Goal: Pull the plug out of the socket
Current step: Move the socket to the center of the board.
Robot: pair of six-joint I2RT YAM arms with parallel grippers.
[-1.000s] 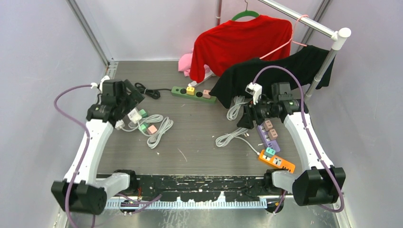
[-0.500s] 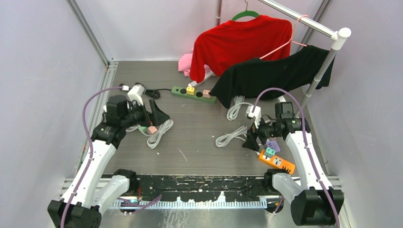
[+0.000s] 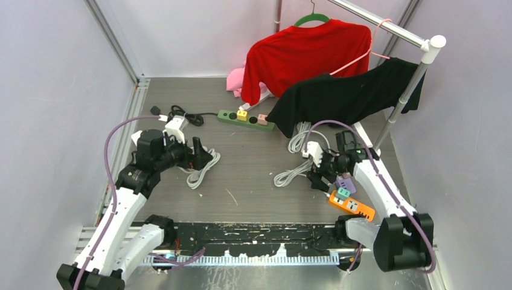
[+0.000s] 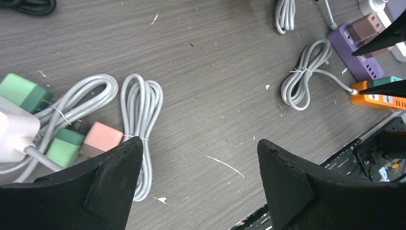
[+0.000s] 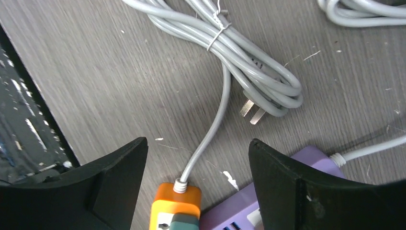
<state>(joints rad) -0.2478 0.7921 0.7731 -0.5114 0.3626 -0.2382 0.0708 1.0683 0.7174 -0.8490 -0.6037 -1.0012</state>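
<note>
Orange strip [image 5: 174, 203], teal plug [image 5: 185, 222] partly off-frame

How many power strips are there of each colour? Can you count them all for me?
Green power strip: 1
Purple power strip: 1
Orange power strip: 1
Total: 3

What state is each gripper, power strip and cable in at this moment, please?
left gripper, open, empty.
right gripper, open, empty.
orange power strip, teal plug seated.
purple power strip, brown plug seated.
green power strip, yellow plug and pink plug seated.
grey cable, coiled, tied, unplugged.
</note>
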